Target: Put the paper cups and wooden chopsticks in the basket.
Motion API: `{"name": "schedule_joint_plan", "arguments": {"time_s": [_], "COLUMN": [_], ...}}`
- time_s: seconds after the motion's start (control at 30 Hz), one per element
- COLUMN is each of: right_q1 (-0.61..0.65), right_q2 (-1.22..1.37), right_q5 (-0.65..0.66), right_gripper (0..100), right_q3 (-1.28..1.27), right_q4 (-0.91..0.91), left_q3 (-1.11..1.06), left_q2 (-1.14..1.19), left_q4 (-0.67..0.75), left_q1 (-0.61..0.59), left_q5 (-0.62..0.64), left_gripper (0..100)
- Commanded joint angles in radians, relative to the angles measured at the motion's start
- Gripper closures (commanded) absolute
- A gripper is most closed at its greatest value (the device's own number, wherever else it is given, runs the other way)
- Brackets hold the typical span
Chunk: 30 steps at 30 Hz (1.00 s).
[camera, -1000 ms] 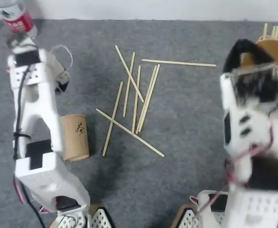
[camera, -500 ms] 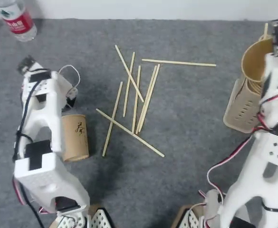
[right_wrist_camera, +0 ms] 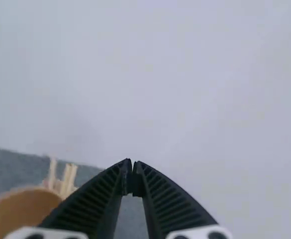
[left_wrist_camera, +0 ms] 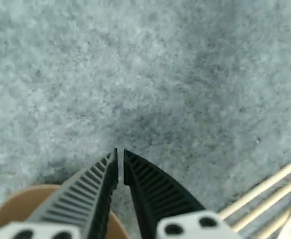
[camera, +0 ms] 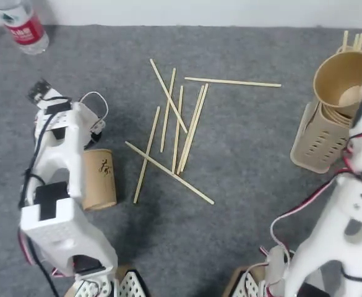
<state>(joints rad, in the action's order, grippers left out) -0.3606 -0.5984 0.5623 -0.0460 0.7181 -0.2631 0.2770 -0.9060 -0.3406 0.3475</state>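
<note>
High view: a paper cup lies on its side on the gray counter beside the left arm, loose chopsticks are scattered mid-counter, and a second cup sits in the basket at the far right. Left wrist view: the left pincer is pinched nearly together and empty, just beside the lying paper cup. Right wrist view: the right pincer is pressed together and empty, raised near the second cup.

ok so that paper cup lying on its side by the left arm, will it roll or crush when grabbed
Lying on its side, the paper cup likely rolls if nudged, though the carpet may slow it. It looks thin-walled, so probably light and apt to dent under a hard squeeze.
</note>
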Motion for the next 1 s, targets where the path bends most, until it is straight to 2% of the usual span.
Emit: {"name": "schedule_joint_plan", "arguments": {"time_s": [0.0,0.1,0.23,0.47,0.63,0.83,0.97], "right_q1": [0.111,0.157,0.151,-0.03,-0.107,-0.101,-0.051], "right_q2": [-0.028,0.013,0.079,0.199,0.219,0.194,0.157], "right_q5": [0.014,0.026,0.032,0.034,0.034,0.026,0.025], "right_gripper": [99.2,99.2,99.2,99.2,99.2,99.2,99.2], "right_q3": [0.048,0.006,-0.028,-0.025,-0.025,-0.025,-0.028], "right_q4": [0.042,0.067,0.058,0.038,-0.018,-0.024,-0.019], "left_q3": [-0.004,-0.004,-0.005,-0.025,-0.028,-0.028,-0.028], "left_q2": [-0.031,-0.031,-0.031,-0.031,-0.031,-0.031,-0.031], "left_q4": [0.028,0.028,0.028,0.075,0.083,0.083,0.083], "left_q1": [0.021,0.018,0.018,0.02,0.021,0.021,0.021], "left_q5": [0.005,0.005,0.005,0.003,0.003,0.003,0.003], "left_gripper": [99,99,99,99,99,99,99]}}
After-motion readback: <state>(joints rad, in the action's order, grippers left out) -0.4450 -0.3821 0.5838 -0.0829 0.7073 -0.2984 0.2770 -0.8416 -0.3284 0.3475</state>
